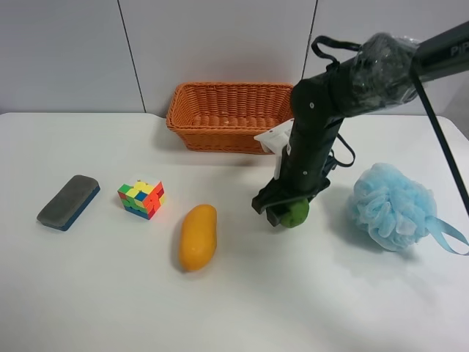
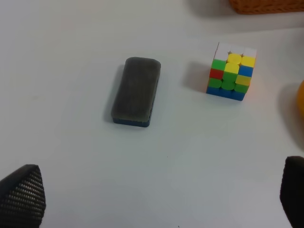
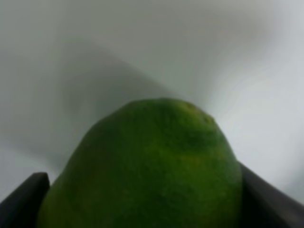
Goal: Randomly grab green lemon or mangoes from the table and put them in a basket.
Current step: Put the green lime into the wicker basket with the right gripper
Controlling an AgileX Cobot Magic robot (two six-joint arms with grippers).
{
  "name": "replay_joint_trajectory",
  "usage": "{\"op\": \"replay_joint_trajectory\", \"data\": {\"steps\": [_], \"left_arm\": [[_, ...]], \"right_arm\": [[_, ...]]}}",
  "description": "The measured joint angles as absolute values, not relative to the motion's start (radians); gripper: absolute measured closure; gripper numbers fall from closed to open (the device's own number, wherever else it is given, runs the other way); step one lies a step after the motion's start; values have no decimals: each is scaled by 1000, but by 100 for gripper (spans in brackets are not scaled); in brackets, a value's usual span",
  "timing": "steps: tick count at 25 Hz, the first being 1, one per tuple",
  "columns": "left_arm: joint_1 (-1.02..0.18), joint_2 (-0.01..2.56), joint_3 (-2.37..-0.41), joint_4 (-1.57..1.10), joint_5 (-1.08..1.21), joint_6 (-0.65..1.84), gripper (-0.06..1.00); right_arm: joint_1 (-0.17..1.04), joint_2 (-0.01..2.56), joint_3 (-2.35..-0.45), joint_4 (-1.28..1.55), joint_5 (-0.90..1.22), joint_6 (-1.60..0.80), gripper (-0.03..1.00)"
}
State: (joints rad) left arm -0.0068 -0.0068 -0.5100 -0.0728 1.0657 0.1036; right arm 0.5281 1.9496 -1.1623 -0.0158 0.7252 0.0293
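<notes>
My right gripper (image 1: 287,213), on the arm at the exterior high view's right, is shut on the green lemon (image 1: 296,213), low over the white table (image 1: 293,301) in front of the basket. In the right wrist view the lemon (image 3: 152,171) fills the space between the two dark fingers (image 3: 23,202). The yellow-orange mango (image 1: 198,236) lies on the table to the lemon's left; its edge shows in the left wrist view (image 2: 300,97). The orange wicker basket (image 1: 220,86) stands at the back. My left gripper (image 2: 156,192) is open and empty, above bare table.
A grey-and-blue eraser (image 1: 69,202) (image 2: 136,91) and a coloured puzzle cube (image 1: 141,199) (image 2: 231,72) lie left of the mango. A light blue bath pouf (image 1: 392,207) with a ribbon sits right of my right gripper.
</notes>
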Motion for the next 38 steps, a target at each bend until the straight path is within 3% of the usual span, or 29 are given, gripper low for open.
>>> {"op": "replay_joint_trajectory", "data": {"steps": [14, 23, 29, 38], "left_arm": [[-7, -7, -510, -73, 1066, 104, -5], [-7, -7, -510, -73, 1066, 104, -5], [-7, -7, -510, -73, 1066, 104, -5], [-7, -7, -510, -73, 1066, 104, -5]], "right_arm": [[528, 1853, -1539, 0, 1126, 33, 29], [483, 1876, -1758, -8, 1212, 34, 29], [395, 1992, -1856, -16, 1151, 34, 29], [368, 2171, -1902, -17, 808, 35, 29]]}}
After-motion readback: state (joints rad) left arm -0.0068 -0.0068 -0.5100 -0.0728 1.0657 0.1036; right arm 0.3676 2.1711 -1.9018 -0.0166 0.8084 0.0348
